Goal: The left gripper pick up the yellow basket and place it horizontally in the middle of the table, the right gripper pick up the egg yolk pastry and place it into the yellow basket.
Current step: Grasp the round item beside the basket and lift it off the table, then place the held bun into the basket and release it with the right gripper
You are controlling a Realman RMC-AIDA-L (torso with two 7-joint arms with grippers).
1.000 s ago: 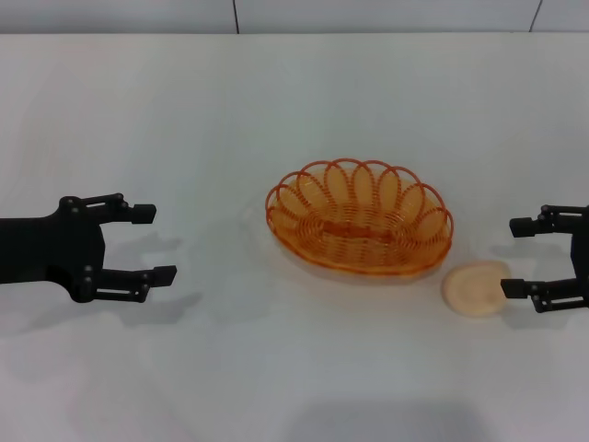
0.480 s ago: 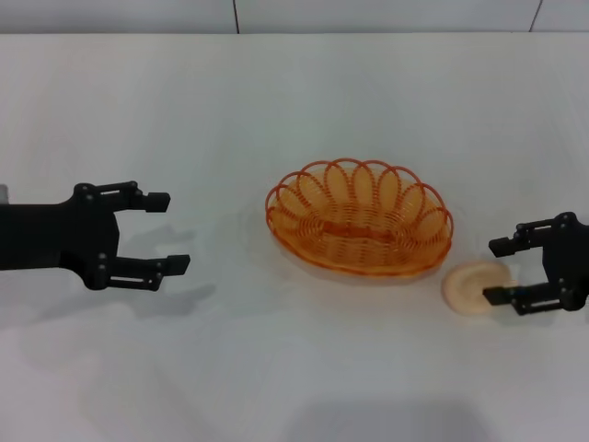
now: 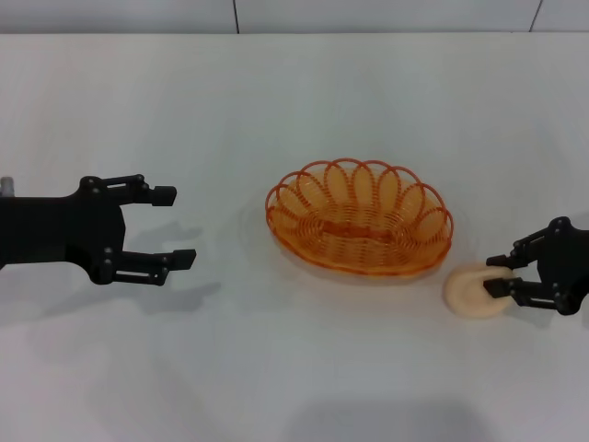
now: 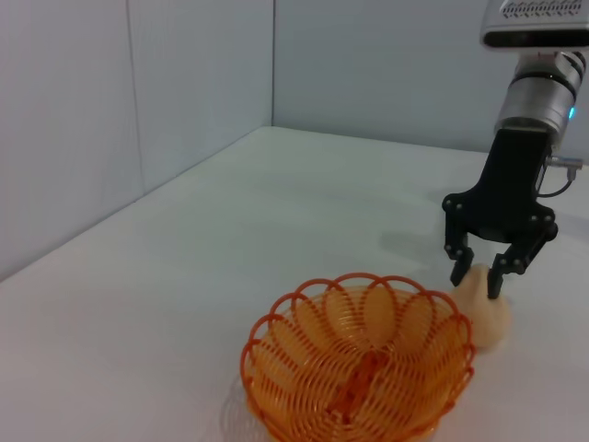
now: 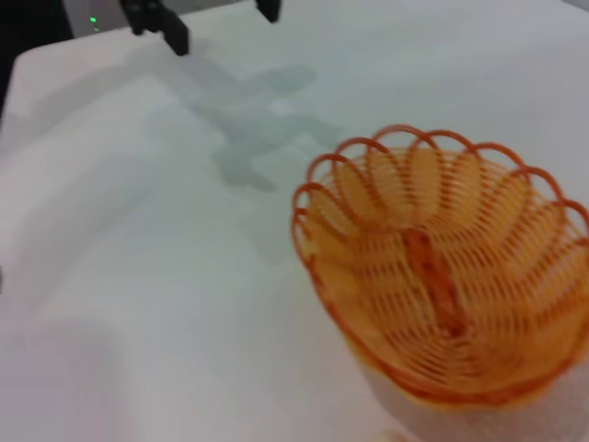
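Spanning the scene, the plain white table (image 3: 304, 101) carries the oval orange-yellow wire basket (image 3: 359, 218) centrally; the round cream pastry (image 3: 471, 291) beside it is straddled by the closing right gripper (image 3: 499, 274); the left gripper (image 3: 175, 227) is held spread, well apart.

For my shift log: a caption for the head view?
Right tool closing around pastry beside basket; left tool open, apart.

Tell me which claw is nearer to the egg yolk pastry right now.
The right claw. Its closing fingers sit at the egg yolk pastry, straddling its right edge. The left claw is open far off to the left, with the yellow basket between it and the pastry.
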